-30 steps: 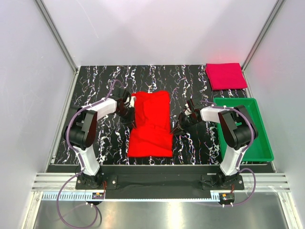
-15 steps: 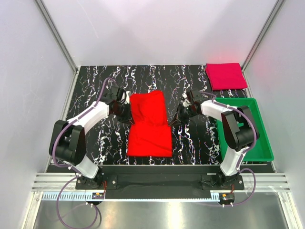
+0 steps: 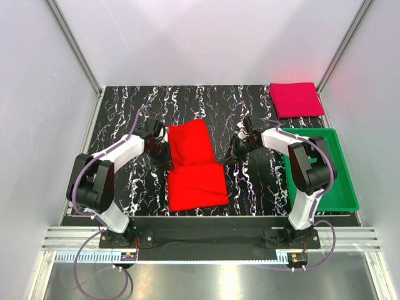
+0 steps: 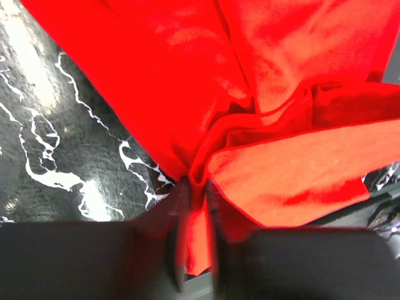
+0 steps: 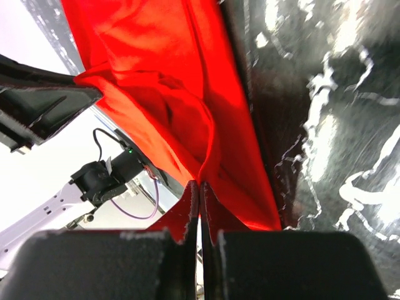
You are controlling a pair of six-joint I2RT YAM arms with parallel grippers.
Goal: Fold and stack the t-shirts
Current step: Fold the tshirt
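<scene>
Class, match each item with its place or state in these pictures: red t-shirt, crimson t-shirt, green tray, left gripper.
Column one:
1. red t-shirt
2. crimson t-shirt
3. green tray
4. left gripper

Column two:
A. folded flat in the far right corner of the table
B. along the right edge, beside the right arm
C. in the middle, crumpled and only partly folded
D. closed on red cloth

Pairs: 1-C, 2-A, 3-B, 4-D
</scene>
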